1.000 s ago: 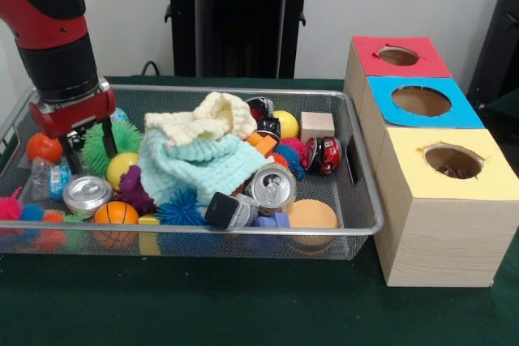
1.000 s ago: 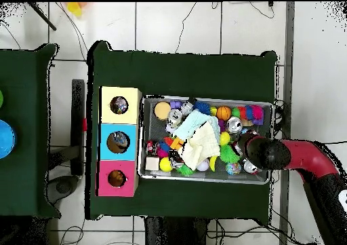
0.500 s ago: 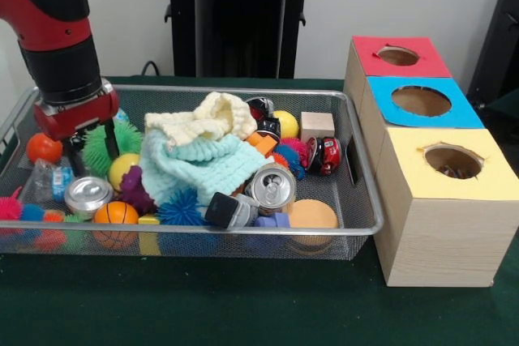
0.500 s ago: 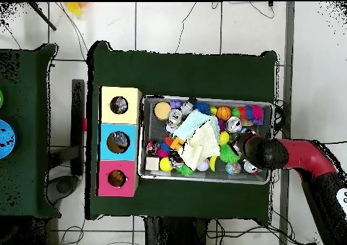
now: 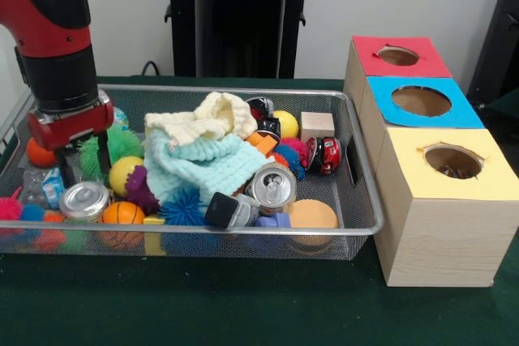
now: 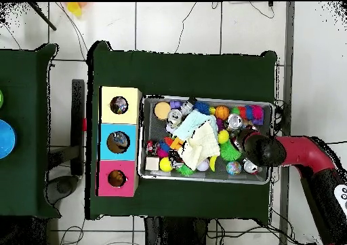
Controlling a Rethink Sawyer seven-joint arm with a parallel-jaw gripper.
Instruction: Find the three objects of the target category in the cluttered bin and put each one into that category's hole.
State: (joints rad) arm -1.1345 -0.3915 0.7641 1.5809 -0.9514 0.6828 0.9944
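Note:
My gripper point(image 5: 84, 166) hangs open at the left end of the wire bin point(image 5: 243, 232), its fingers point(image 5: 104, 154) spread just above and behind a silver can point(image 5: 85, 198). Nothing is held. A green spiky ball point(image 5: 120, 143) sits right behind the fingers. A second silver can point(image 5: 272, 186) lies on its side mid-bin, and a red can point(image 5: 328, 155) lies near the right wall. Beside the bin stand the red box point(image 5: 422, 58), blue box point(image 5: 458, 111) and yellow box point(image 5: 486, 169), each with a round hole. In the overhead view the arm's head point(image 6: 261, 149) hides the gripper.
Cream cloth point(image 5: 207, 119) and mint cloth point(image 5: 207, 164) cover the bin's middle. Around the gripper lie a crushed bottle point(image 5: 45, 188), an orange ball point(image 5: 36, 154), a yellow ball point(image 5: 126, 172) and a small basketball point(image 5: 122, 213). A wooden block point(image 5: 317, 126) and orange disc point(image 5: 312, 215) sit right.
The gripper has come lower and a little toward the bin's near left corner, closer to the silver can. It stays open. The bin's contents have barely shifted.

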